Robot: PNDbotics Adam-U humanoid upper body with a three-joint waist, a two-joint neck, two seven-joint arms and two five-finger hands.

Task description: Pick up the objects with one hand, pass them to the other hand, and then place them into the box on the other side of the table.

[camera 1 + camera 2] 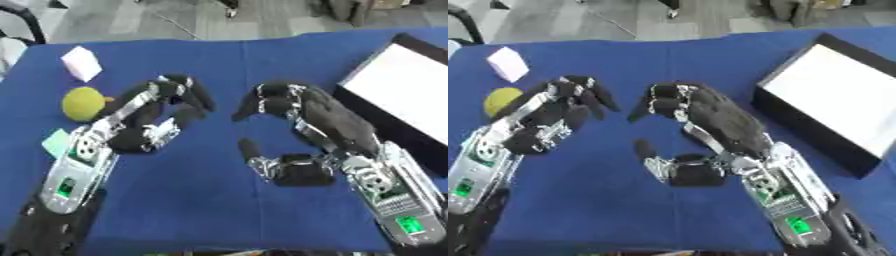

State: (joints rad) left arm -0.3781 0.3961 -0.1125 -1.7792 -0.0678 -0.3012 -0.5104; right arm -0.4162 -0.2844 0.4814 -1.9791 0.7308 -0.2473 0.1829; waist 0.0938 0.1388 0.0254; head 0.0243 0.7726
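My left hand (pixel 149 122) covers part of the yellow ball (pixel 85 103) in the right eye view, where most of it still shows past the fingers. Its wrist hides most of the pale green flat piece (pixel 57 142); I cannot tell what that is. The box (pixel 833 102) runs off the right edge in both views, but I see part of its far rim. Both my forearms are cut off by the bottom edge. My right hand (pixel 702 120) shows its back to me, so I cannot see whether anything sits under its curled fingers. The white block (pixel 81 63) is too blurred to show any surface detail.
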